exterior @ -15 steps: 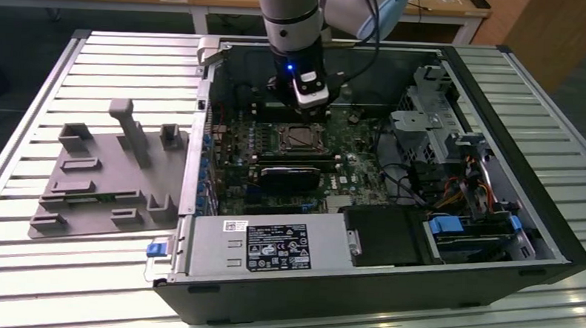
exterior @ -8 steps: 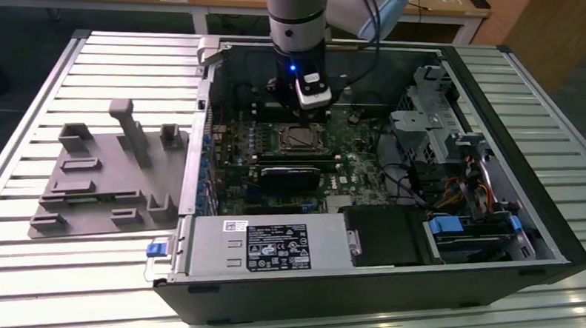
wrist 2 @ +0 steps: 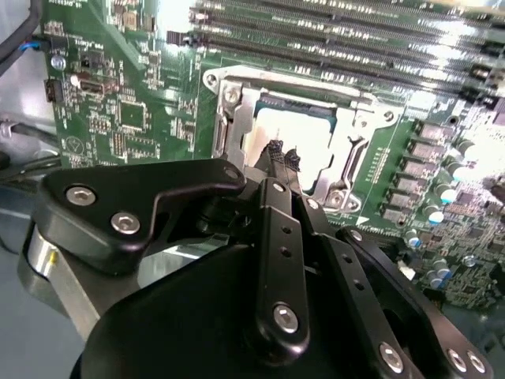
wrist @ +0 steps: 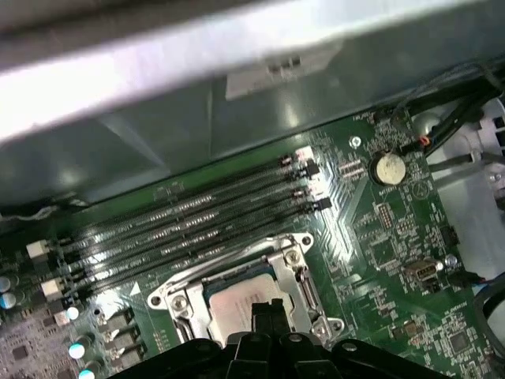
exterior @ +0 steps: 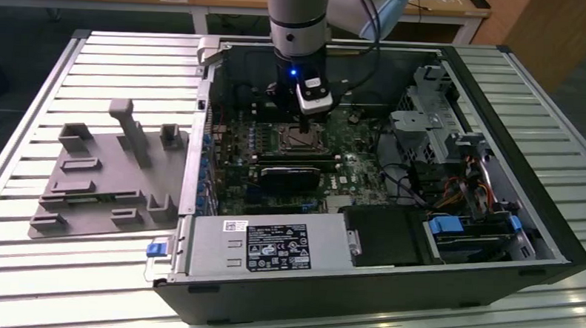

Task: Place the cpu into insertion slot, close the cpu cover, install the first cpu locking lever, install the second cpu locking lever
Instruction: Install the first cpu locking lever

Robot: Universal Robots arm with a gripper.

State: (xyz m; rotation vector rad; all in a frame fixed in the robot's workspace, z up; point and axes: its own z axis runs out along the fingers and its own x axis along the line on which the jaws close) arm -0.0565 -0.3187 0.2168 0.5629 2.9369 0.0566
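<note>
The cpu (wrist 2: 316,134) lies flat in the insertion slot (exterior: 299,138) on the green board, its dull silver top facing up. The silvery cpu cover (wrist 2: 237,99) lies as a frame around it, with the chip showing through its cut-out. My gripper (wrist 2: 282,154) reaches down inside the open computer case directly over the chip, fingers drawn together with nothing between them. In the first wrist view the dark fingertips (wrist: 267,312) stand over the near edge of the cpu (wrist: 233,298), with the cpu cover (wrist: 177,304) around it. I cannot tell whether they touch the chip.
Long memory slots (wrist: 197,225) run beside the socket. A black card (exterior: 284,177) lies just in front of it, then a silver power supply (exterior: 269,248). A drive cage and cables (exterior: 433,133) fill the exterior view's right. A grey fixture (exterior: 105,178) sits outside the case.
</note>
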